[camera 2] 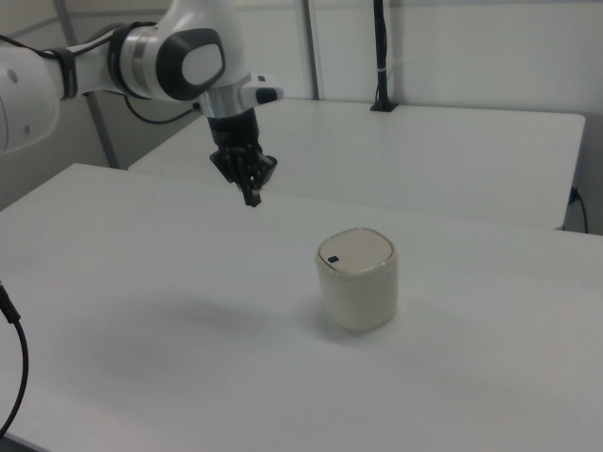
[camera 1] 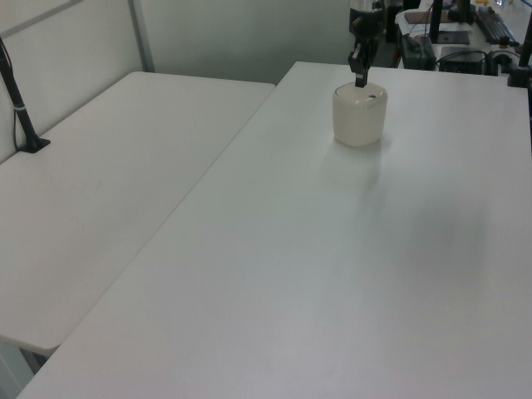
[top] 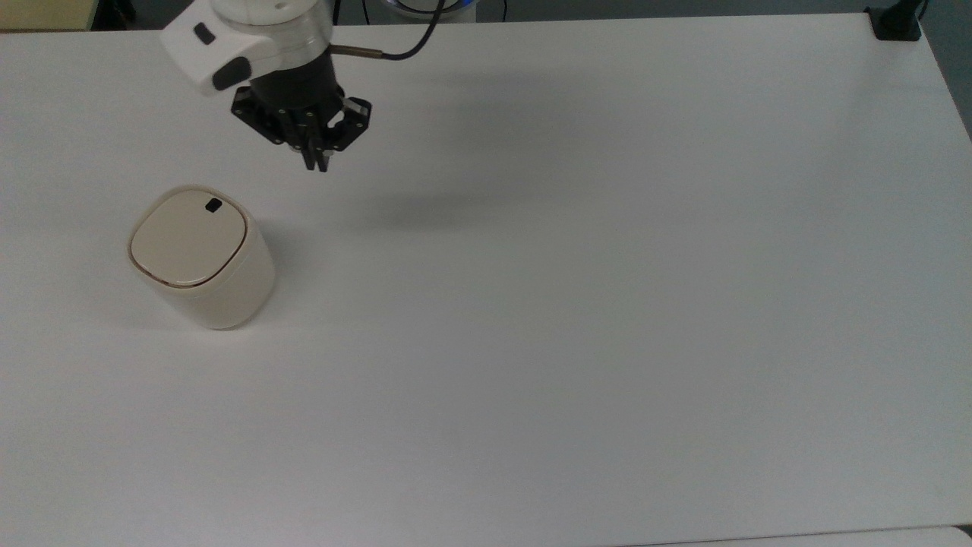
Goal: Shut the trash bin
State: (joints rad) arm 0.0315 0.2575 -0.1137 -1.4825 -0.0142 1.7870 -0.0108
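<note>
A cream bin [top: 201,258] is seen at the top view's left on a white tabletop [top: 577,304], its lid lying flat, so the closing is judged done. The gripper [top: 313,161], fingers pressed together and empty, is held above, apart from it.

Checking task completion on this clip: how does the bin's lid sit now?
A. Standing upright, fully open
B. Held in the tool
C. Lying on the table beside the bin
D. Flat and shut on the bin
D: the lid lies flat in the rim of the bin, and the tool hangs apart from it.
</note>
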